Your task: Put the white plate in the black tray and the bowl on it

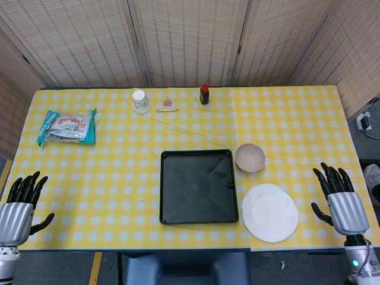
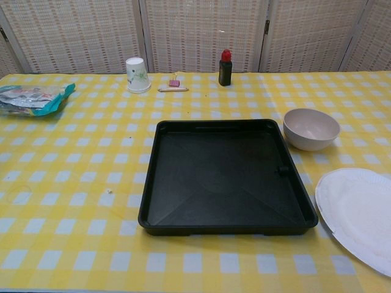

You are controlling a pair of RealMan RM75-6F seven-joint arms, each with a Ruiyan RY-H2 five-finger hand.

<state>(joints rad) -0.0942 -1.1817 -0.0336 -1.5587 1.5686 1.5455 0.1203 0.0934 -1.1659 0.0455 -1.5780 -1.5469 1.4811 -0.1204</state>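
The round white paper plate [image 1: 270, 212] lies at lower right, just beside the empty black plastic tray [image 1: 198, 155]; it looks light, thin and bendy, best pinched at its rim. Both hands, left hand [image 1: 18, 211] and right hand [image 1: 341, 202], are empty, fingers spread.

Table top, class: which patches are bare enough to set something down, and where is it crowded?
Bare: the wide stretch between the snack packet and the black tray, and the tray's own floor. Also the far right corner beyond the bottle. Crowded: right of the tray, where bowl and white plate sit close.
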